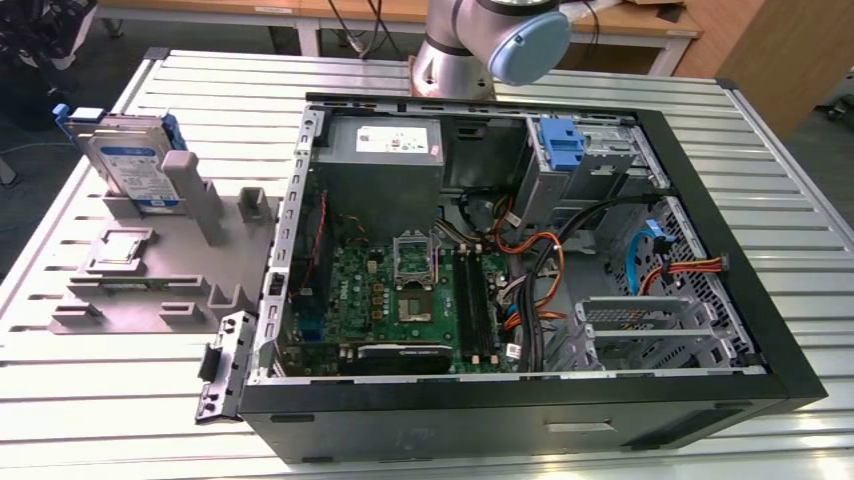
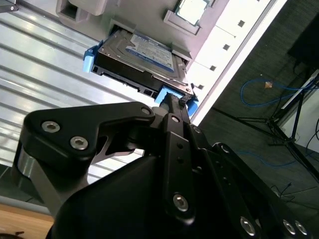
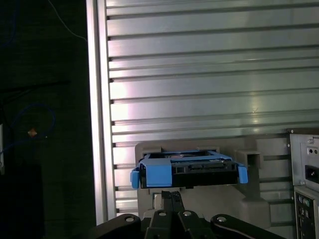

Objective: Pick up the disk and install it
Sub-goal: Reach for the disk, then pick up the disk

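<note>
The disk (image 1: 134,160) is a silver-grey drive with a blue-and-white label and blue rails. It stands on edge in a slot of the grey fixture (image 1: 147,285) at the exterior view's left. Both wrist views look at the disk (image 2: 144,55) (image 3: 187,169) seated in that fixture. My gripper (image 2: 173,99) (image 3: 172,195) points at its blue-railed edge from a distance. The black fingers are pressed together with nothing between them.
An open black computer case (image 1: 747,330) lies on the slatted metal table (image 1: 200,80). Inside it are a green motherboard (image 1: 400,300), a silver power-supply box (image 1: 384,150), a bare blue bracket (image 1: 563,145), cables and an empty metal drive cage (image 1: 641,325). The arm's base (image 1: 467,45) stands behind the case.
</note>
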Motion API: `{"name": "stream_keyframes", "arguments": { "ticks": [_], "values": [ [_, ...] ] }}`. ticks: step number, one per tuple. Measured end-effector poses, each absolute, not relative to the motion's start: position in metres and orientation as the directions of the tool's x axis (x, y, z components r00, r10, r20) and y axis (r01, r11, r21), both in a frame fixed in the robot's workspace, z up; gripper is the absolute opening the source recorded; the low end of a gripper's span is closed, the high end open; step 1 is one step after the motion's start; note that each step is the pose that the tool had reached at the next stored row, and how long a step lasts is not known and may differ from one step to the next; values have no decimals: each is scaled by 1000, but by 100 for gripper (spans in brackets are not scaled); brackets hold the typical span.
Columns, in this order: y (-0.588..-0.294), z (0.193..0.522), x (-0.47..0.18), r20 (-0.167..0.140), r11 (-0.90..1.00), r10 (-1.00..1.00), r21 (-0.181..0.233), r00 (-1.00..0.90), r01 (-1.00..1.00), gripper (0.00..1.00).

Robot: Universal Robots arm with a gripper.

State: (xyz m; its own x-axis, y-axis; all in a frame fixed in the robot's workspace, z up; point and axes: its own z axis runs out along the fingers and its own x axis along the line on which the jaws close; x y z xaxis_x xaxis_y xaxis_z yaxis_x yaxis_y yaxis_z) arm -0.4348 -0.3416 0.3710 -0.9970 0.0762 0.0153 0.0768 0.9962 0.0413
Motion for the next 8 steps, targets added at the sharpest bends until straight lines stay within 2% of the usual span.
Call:
{"name": "stream_keyframes", "arguments": {
  "ticks": [8],
  "values": [
    [-342, 371, -435, 15, 996, 76, 41, -997, 77, 10]
  ]
}}
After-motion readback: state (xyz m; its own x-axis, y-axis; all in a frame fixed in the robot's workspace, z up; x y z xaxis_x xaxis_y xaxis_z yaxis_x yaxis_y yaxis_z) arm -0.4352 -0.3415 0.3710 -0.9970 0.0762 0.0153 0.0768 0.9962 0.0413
